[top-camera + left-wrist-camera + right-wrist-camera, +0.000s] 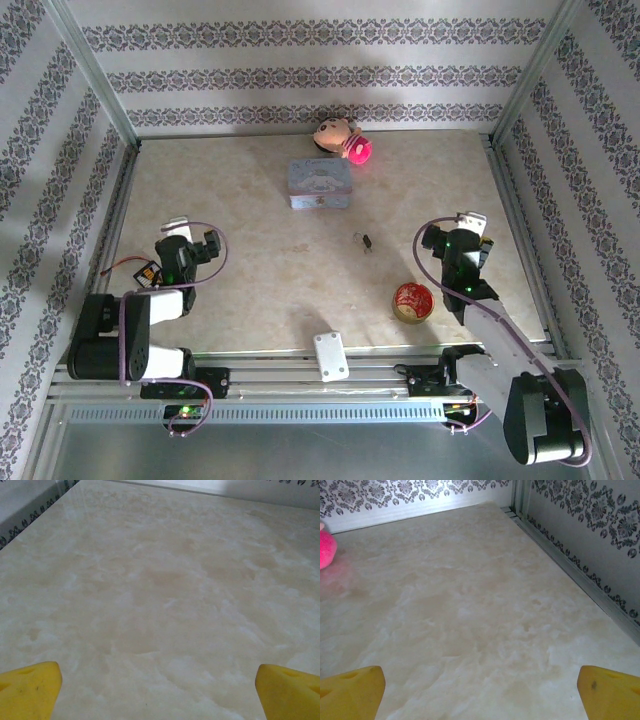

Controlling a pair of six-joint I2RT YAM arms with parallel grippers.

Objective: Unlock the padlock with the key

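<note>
The padlock (366, 241) is seen lying on the counter (250, 290), apart from the pale-blue tin (320, 184), nearer and to its right. The left tool (159, 692) and right tool (481, 694) are spread wide and empty, well nearer than the tin. No key can be made out, and whether the shackle is released cannot be told.

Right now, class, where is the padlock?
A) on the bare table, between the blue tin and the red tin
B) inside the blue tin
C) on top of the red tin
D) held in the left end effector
A: the padlock lies alone on the bare table, nearer than the blue tin and farther back than the red tin, touching neither.
</note>
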